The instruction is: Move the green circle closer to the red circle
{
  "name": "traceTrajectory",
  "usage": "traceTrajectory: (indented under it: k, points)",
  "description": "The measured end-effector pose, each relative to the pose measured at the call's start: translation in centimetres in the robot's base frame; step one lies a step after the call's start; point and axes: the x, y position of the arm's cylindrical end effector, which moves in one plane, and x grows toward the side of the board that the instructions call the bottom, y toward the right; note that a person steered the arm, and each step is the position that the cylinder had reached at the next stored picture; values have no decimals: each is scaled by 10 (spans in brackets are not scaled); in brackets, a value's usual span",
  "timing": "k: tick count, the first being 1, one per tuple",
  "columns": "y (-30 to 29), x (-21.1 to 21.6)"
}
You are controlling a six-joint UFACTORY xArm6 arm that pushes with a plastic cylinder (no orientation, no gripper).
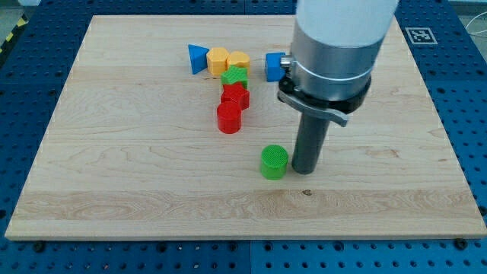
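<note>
The green circle (274, 162) lies on the wooden board a little below the middle. The red circle (228, 119) lies up and to its left, apart from it. My tip (305, 170) rests on the board just to the right of the green circle, touching it or nearly so. The rod hangs from a large white and grey arm body that hides part of the board's top right.
A cluster sits near the view's top: a blue triangle (198, 58), two yellow blocks (218, 58) (238, 61), a green star (235, 76), a red star (236, 96) just above the red circle, and a blue block (274, 65) partly hidden by the arm.
</note>
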Motion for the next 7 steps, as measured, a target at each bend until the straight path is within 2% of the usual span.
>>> traceTrajectory:
  k: [3,5,7]
  points:
    - [-9,32]
    - [-62,8]
    - [-79,-15]
